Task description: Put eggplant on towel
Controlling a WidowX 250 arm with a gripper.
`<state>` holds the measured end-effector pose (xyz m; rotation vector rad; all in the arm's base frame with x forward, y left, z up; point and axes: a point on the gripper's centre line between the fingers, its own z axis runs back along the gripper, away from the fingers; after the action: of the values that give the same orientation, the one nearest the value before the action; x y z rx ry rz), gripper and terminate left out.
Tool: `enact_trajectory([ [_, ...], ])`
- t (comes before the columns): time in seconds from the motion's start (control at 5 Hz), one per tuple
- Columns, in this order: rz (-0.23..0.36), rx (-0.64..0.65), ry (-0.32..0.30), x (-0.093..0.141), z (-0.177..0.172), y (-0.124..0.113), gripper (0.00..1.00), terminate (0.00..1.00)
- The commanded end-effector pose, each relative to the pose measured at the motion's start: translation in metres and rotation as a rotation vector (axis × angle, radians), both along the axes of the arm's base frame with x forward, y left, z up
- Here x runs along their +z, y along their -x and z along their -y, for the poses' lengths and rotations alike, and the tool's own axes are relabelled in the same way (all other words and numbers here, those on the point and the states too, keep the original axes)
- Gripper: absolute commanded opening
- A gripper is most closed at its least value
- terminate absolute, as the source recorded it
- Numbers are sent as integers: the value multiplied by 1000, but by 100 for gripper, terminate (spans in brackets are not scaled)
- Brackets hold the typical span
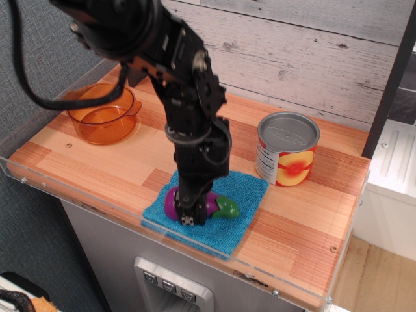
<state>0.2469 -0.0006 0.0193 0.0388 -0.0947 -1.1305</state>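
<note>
Wood-grain counter [78, 156], plank wall [292, 39], hand [192, 209] gripping eggplant [218, 206] over towel [244, 195]

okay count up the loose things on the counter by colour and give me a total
Purple: 1, the eggplant, held in the gripper
Blue: 1, the towel
Orange: 1, the glass pot
Red and yellow: 1, the can
Total: 4

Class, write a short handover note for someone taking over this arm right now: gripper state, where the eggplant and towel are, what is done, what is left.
Gripper: shut on the eggplant, low over the towel.
Eggplant: held above the towel's middle; whether it touches the cloth cannot be told.
Towel: flat at the counter's front edge.
Done: pickup, carry over the towel.
Left: open, release, lift clear.
</note>
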Motion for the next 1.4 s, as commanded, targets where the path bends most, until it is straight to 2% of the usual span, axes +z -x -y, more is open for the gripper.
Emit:
enact_trajectory([
  [0.0, 20, 1, -12, 4, -2, -7, 100, 0],
  [0.2, 39, -7, 3, 14, -3, -5, 100, 0],
  [0.4, 50, 27, -7, 31, -5, -6, 100, 0],
  [0.6, 102, 94, 23, 62, -10, -8, 100, 0],
  [0.8, 124, 231, 16, 85, -28, -14, 100, 0],
  [1.2, 225, 732, 60, 116, -77, -37, 100, 0],
])
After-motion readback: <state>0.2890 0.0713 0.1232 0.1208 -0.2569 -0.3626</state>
